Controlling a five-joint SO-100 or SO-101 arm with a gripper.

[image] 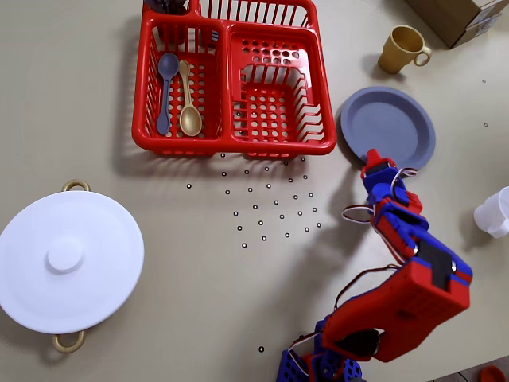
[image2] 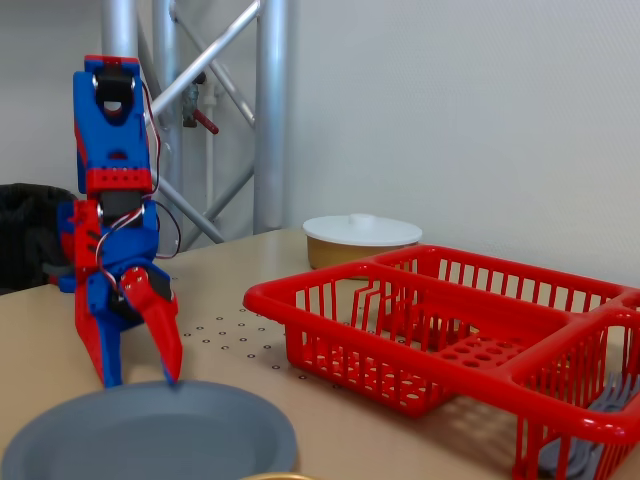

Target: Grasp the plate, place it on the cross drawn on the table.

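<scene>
The blue-grey plate [image: 387,127] lies flat on the beige table [image: 119,159], right of the red rack in the overhead view and at the bottom left in the fixed view [image2: 150,435]. My gripper [image: 372,157] points down at the plate's near rim. The fixed view shows the gripper [image2: 140,382] open, its blue finger outside the rim and its red fingertip [image2: 170,372] at the rim's inner side. The cross does not show in either view.
A red rack [image: 235,147] with two spoons [image: 189,99] stands left of the plate. A yellow mug [image: 402,48] and a cardboard box [image: 461,16] lie beyond it, a white cup [image: 497,211] to the right. A white lid [image: 67,259] sits far left, beyond the black ring dots [image: 270,207].
</scene>
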